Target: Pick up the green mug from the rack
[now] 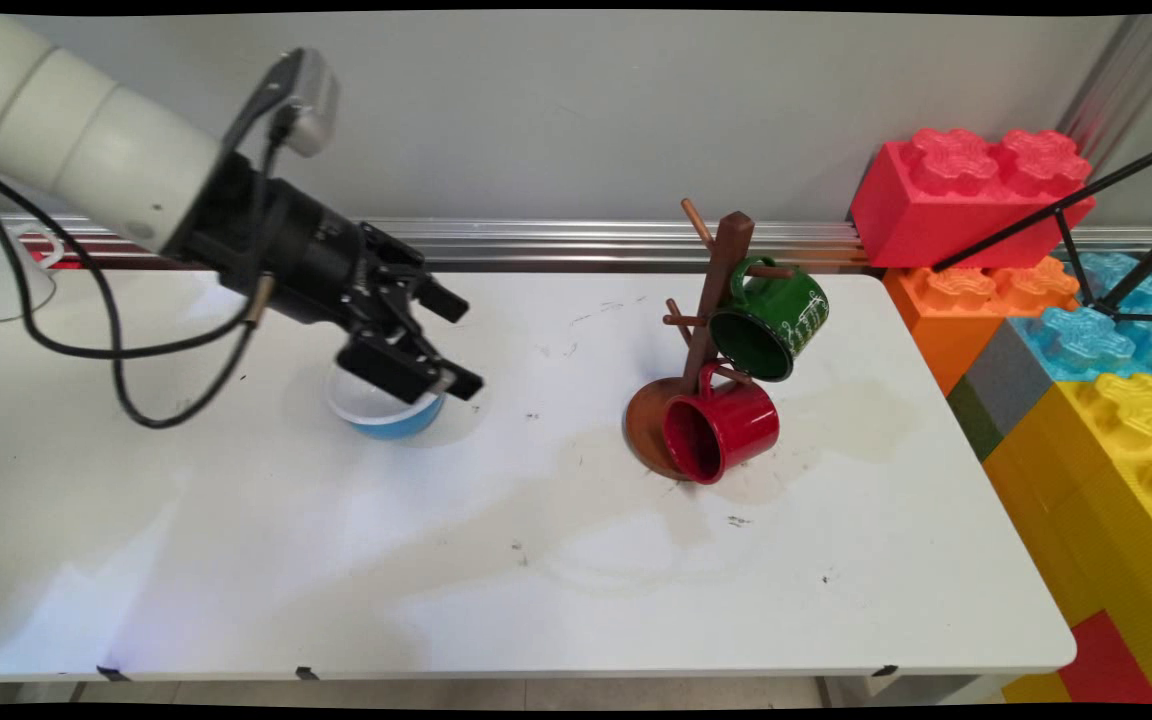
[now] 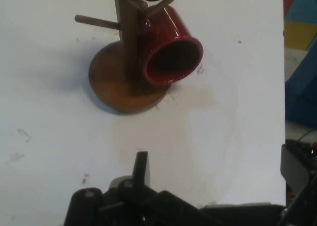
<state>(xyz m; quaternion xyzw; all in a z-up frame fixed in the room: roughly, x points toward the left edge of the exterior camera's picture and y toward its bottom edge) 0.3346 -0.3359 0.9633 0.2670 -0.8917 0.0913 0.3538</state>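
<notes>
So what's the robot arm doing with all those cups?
The gripper is open and holds nothing. It hangs over a blue and white bowl on the white table, pointing toward a wooden mug tree. A green mug hangs on an upper peg and a red mug on a lower one. Big toy bricks are stacked beside the table.

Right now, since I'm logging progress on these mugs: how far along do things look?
Looks done: the green mug and the red mug hang on the wooden rack. In hand: nothing. The claw is open, just above a blue bowl. Possibly left: the white mug, which sits on the table apart from the rack.
</notes>
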